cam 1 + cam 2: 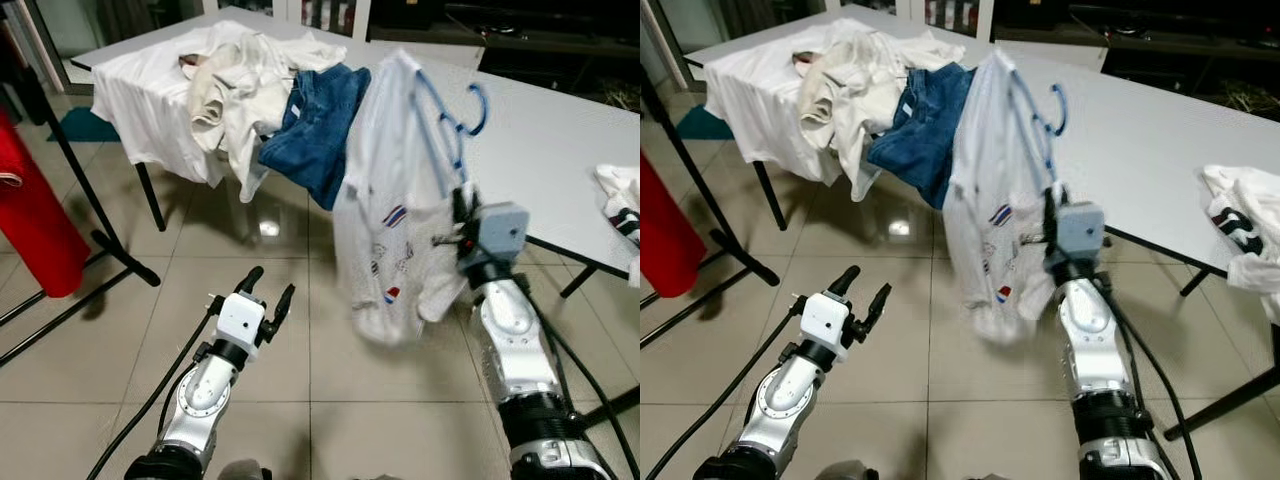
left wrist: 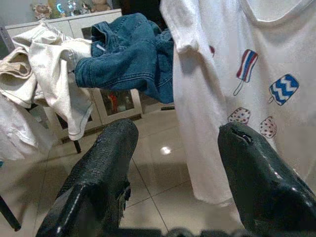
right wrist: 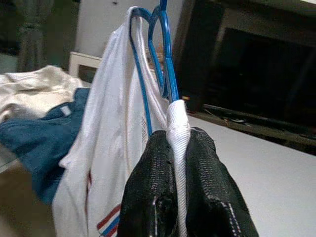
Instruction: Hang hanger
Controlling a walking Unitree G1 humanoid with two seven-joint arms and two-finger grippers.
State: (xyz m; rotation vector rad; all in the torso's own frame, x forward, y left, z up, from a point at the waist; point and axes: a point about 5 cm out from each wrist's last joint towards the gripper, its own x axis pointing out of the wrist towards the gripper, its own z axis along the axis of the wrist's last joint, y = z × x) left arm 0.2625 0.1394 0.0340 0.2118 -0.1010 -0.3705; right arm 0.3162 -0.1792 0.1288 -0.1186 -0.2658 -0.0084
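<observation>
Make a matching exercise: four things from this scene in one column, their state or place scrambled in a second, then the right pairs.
Things:
1. blue hanger
2. white printed shirt
3. jeans
4. left gripper

States:
A. open, holding nothing, above the floor
B. draped over the table edge
C. hanging from the hanger
D. held up by the right gripper

Pairs: 1-D, 2-C, 3-B, 4-A

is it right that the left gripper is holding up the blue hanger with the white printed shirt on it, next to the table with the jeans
Not quite: the right gripper holds it, shut on the blue hanger and the white printed shirt, as the right wrist view shows. The left gripper is open, low over the floor. The rest stands: the jeans hang off the table beside it.
</observation>
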